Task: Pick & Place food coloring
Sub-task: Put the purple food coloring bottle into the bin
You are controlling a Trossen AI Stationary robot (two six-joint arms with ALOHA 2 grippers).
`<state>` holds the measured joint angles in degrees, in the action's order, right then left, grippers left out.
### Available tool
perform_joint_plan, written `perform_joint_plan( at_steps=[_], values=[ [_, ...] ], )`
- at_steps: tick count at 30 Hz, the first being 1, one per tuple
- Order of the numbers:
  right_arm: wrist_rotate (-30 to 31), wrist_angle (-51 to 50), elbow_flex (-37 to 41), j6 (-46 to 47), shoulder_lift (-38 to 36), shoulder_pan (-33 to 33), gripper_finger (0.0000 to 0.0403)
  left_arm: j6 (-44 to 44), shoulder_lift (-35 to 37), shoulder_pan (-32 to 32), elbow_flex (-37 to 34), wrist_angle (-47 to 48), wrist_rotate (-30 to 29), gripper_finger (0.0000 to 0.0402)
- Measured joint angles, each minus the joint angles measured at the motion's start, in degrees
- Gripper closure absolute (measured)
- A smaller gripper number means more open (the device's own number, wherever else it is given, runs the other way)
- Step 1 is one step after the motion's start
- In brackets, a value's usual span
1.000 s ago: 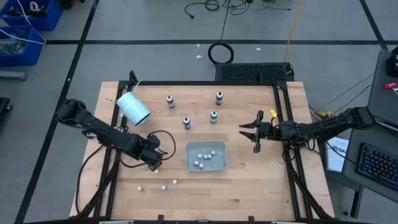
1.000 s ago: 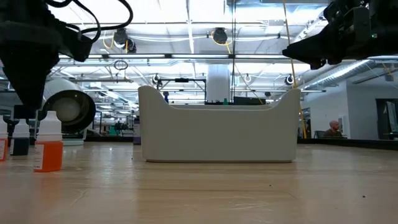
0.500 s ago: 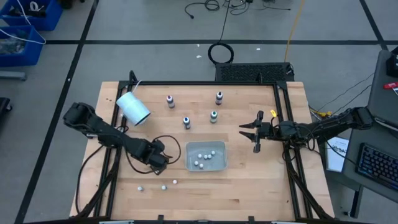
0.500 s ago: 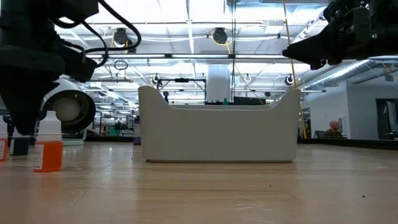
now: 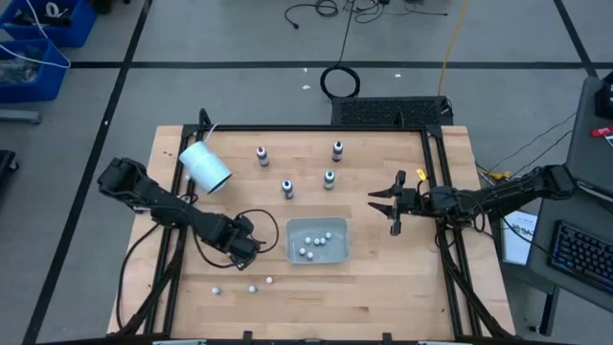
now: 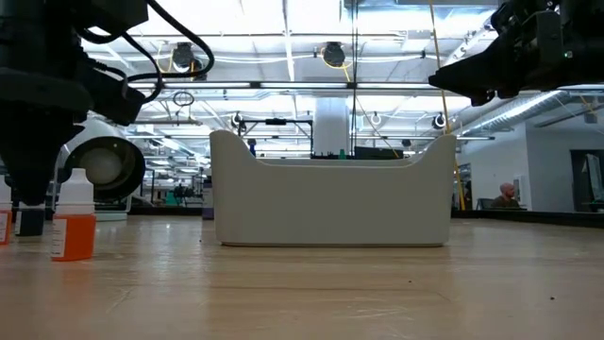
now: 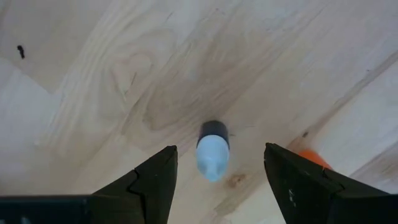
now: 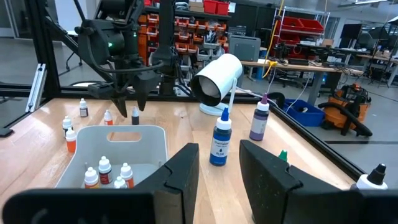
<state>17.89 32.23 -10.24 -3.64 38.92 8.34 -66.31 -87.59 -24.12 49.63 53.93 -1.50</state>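
Food coloring bottles (image 5: 329, 178), four of them with dark or colored caps and white-labeled bodies, stand upright and spaced apart on the far half of the wooden tabletop (image 5: 383, 287), between the white lamp (image 5: 204, 166) and the right tool (image 5: 385, 207). None of the four is being touched.

The left tool (image 5: 245, 251) is at work elsewhere, low over the boards just beside the pale tray (image 5: 289, 241). Its wrist view looks straight down on one much smaller bottle (image 7: 212, 149), pale blue cap over a dark body, standing upright on the wood. The two dark fingers are spread wide on either side of it, with clear wood showing between each finger and the bottle, so nothing is gripped.

The tray already holds several tiny bottles of the same kind, and a few more (image 5: 252, 287) sit loose near the front edge of the tabletop. The likely job is to gather them in.

The right tool waits above the tabletop on the tray's right, fingers parted and empty.

A bottle this small should be very light and rigid, with smooth, probably slick plastic sides. It is narrow-based and would tip at a nudge from one finger arriving first. The safest hold looks to be across the dark body just under the cap, with both fingers closing evenly. The tapered cap would likely slip free.
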Motion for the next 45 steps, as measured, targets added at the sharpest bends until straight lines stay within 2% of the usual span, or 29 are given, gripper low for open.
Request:
perform_joint_plan(
  at_steps=[10, 21, 29, 35, 39, 45],
  values=[
    [0.0, 0.0, 0.0, 0.0, 0.0, 0.0, 0.0298, 0.6, 0.0, 1.0, 0.0, 1.7, 0.0, 0.0166],
    [0.0, 0.0, 0.0, 0.0, 0.0, 0.0, 0.0298, 2.0, 0.0, 1.0, 0.0, -1.1, 0.5, 0.0286],
    [0.0, 0.0, 0.0, 0.0, 0.0, 0.0, 0.0298, 3.2, 0.0, 1.0, 0.1, -3.2, 1.5, 0.0336],
    [0.0, 0.0, 0.0, 0.0, 0.0, 0.0, 0.0298, 3.5, 0.0, 1.0, 0.1, -3.2, 1.5, 0.0343],
    [0.0, 0.0, 0.0, 0.0, 0.0, 0.0, 0.0298, 5.4, 0.0, 1.0, 0.1, -3.3, 1.5, 0.0337],
    [0.0, 0.0, 0.0, 0.0, 0.0, 0.0, 0.0298, 8.9, 0.0, 2.6, 1.5, -3.2, 1.5, 0.0348]
  ],
)
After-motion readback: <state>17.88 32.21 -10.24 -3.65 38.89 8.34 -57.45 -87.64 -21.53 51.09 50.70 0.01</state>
